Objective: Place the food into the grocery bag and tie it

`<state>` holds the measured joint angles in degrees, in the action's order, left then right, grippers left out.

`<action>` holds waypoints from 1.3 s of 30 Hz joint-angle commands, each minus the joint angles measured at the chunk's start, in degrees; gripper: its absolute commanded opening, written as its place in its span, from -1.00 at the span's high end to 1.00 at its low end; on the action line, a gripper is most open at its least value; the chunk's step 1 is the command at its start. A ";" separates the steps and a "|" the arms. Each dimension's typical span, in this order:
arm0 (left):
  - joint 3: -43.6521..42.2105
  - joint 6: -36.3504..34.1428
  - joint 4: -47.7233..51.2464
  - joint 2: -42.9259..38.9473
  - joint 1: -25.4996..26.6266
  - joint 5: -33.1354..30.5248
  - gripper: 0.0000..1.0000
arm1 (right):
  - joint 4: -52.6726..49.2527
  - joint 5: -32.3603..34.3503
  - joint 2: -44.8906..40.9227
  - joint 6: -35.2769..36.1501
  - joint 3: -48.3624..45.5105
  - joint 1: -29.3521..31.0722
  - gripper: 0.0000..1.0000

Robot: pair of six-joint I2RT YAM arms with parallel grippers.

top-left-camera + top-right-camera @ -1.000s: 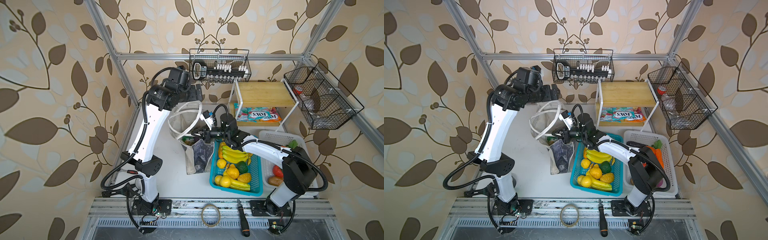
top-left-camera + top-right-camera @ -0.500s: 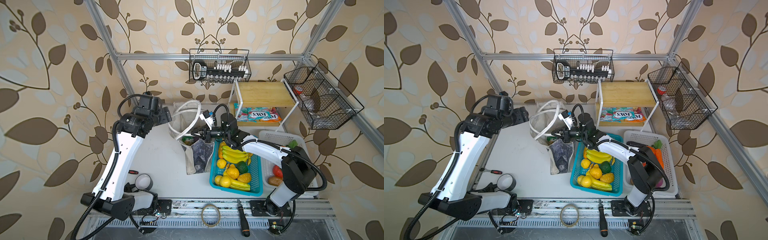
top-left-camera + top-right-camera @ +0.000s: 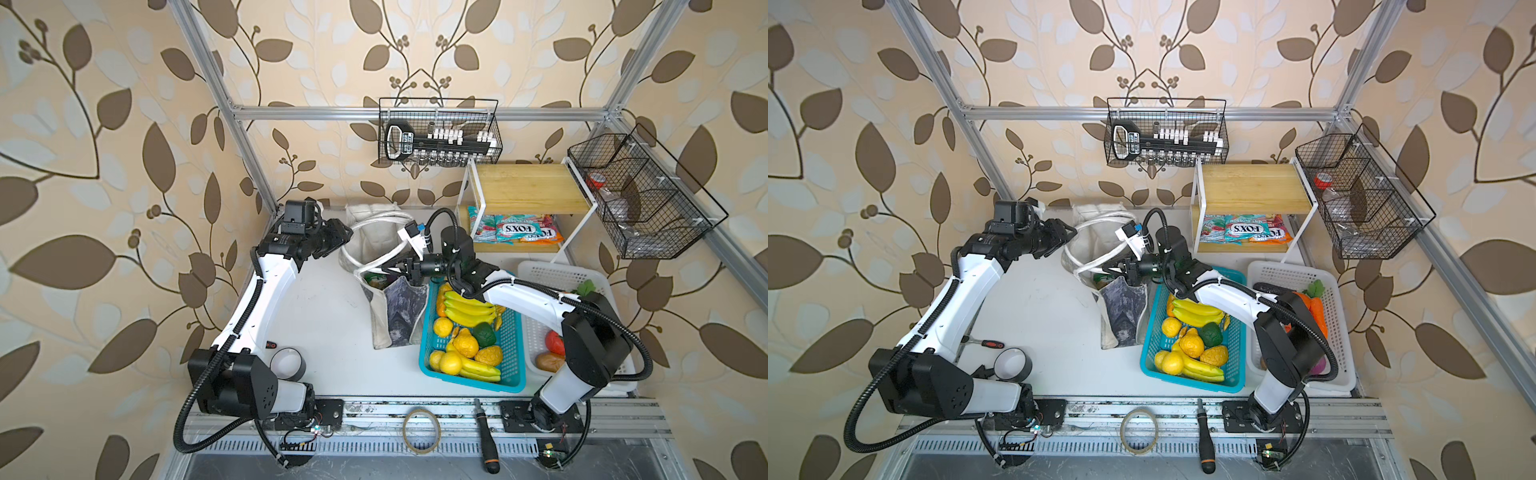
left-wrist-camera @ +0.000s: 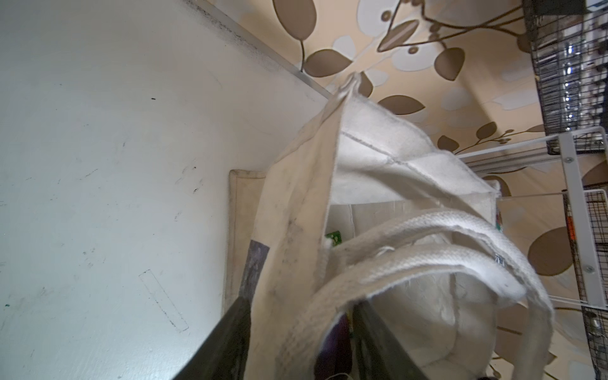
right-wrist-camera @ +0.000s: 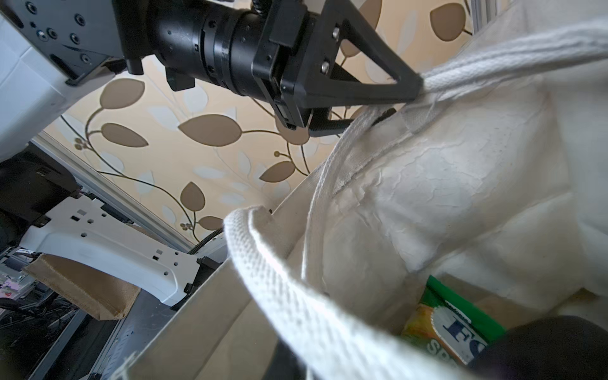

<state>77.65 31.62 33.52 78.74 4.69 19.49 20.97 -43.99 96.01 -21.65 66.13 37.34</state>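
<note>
Your right gripper [image 3: 392, 269] is clamped shut at the front rim of the bag [image 3: 401, 307]. The front strap [image 5: 289, 296] runs straight down to its tips, so you appear to be holding that strap. I judge that this grip does two jobs: it props the soft bag upright and it has one strap ready for the knot. Your left gripper [image 5: 404, 100] has its jaws partly apart with the back strap [image 5: 493, 65] lying between them. One fingertip touches the webbing, but I cannot see a firm pinch. With a strap at each gripper, you look set up for tying rather than loading.

The bag stands on the desk [image 3: 324, 316] between your two arms, just beside the blue basket [image 3: 465, 380]; I cannot tell whether the two touch. It is off-white fabric, creased and a bit grubby along its side, with a dark mottled grey panel on the front. Thick white woven straps loop loosely over its open mouth. Its walls sag rather than stand crisp, so expect it to shift as you pull. Inside, you can see a green-and-yellow snack packet [image 5: 450, 325] and a dark purple shape [image 4: 334, 339], likely an eggplant. The orange fruit is visible in the blue basket.
</note>
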 commanded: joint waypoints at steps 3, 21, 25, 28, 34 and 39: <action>4.04 -3.02 0.00 -1.23 1.91 0.11 -0.18 | -0.71 -1.41 1.96 0.99 1.85 0.35 1.00; 5.26 -3.37 3.40 -3.36 2.45 1.63 1.00 | 8.27 0.70 -5.48 -10.83 -5.14 -5.25 -0.44; 5.41 -3.39 3.48 -4.27 2.38 2.12 1.00 | 13.26 -1.55 -4.59 -17.14 -5.22 -5.93 -0.75; 4.27 -3.02 3.05 -4.54 2.34 2.69 1.00 | 14.46 -0.26 -3.76 -18.25 -4.52 -6.01 -0.74; 2.61 -1.04 1.03 -6.61 2.26 5.73 1.00 | 0.80 7.75 -1.46 -15.34 2.58 -5.16 -0.41; 4.09 -1.12 1.99 -8.31 2.26 5.95 1.00 | -10.47 17.61 -4.29 -7.90 6.12 -3.92 0.42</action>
<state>80.16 30.06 36.99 73.76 7.09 23.64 17.89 -33.28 93.56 -33.52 70.54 32.97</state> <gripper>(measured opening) 0.081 0.347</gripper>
